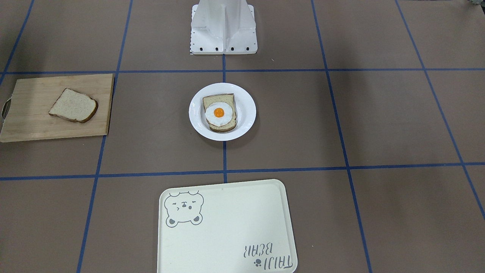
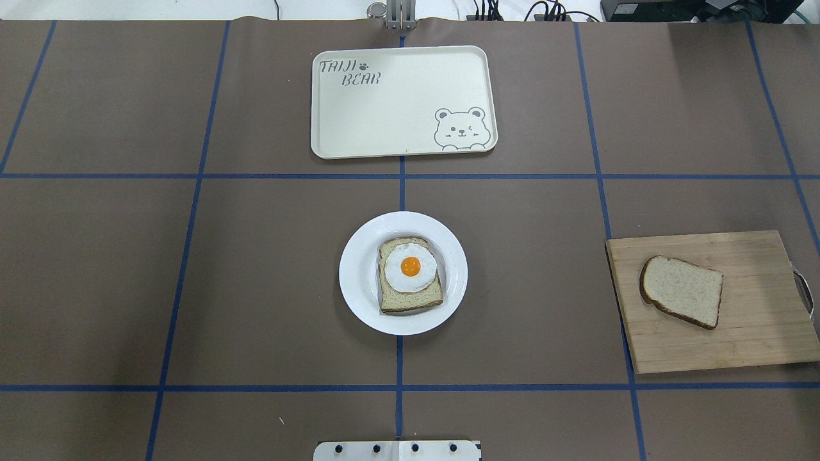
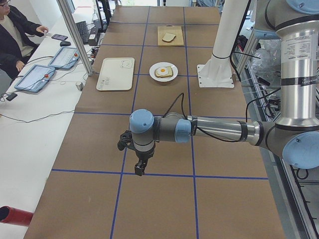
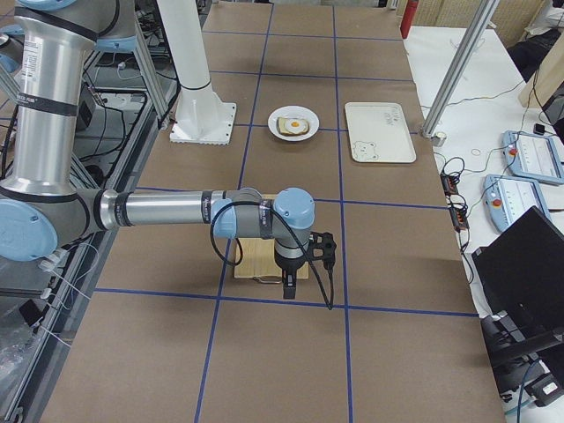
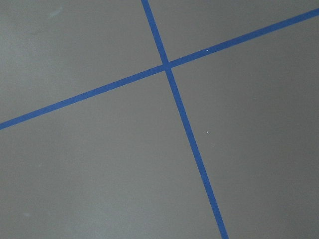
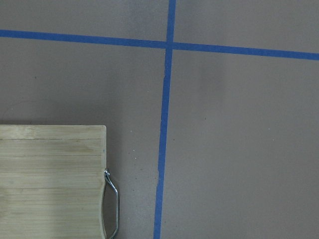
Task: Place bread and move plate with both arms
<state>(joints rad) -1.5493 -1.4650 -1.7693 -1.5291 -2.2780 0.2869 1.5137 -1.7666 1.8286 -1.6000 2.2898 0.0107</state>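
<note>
Table [image 2: 256,288]: covered in brown paper and marked into a grid with blue tape [image 5: 167,65].
Bread [image 2: 681,291]: a plain slice lying flat on a wooden cutting board [image 2: 756,333] on the robot's right side, well apart from the plate. Nothing touches it.
Cutting board handle [image 6: 113,199]: a thin metal loop on the board's outer short edge. The right wrist view shows it with one board corner.
Plate [image 2: 359,282]: round and white, at the table's middle on a tape line, in front of the white robot base [image 1: 223,26].
Egg slice [image 2: 410,266]: a second slice topped with a fried egg, lying inside the plate.
Tray [image 2: 397,102]: cream and rectangular, beyond the plate on the side away from the robot, apart from it. It is printed "TAIJI BEAR" with a paw mark in one corner and a winking bear face in the opposite corner.
Left arm [image 3: 219,129]: stretched high over bare table far from the plate. Its wrist view shows only a tape crossing.
Left jaws: pointing down above a tape line, seen only from the side, so I cannot tell whether they are spread or pressed together.
Right arm [image 4: 159,211]: reaching out with its wrist above the cutting board's outer end.
Right jaws: pointing down and holding nothing visible; again I cannot tell how they stand.
</note>
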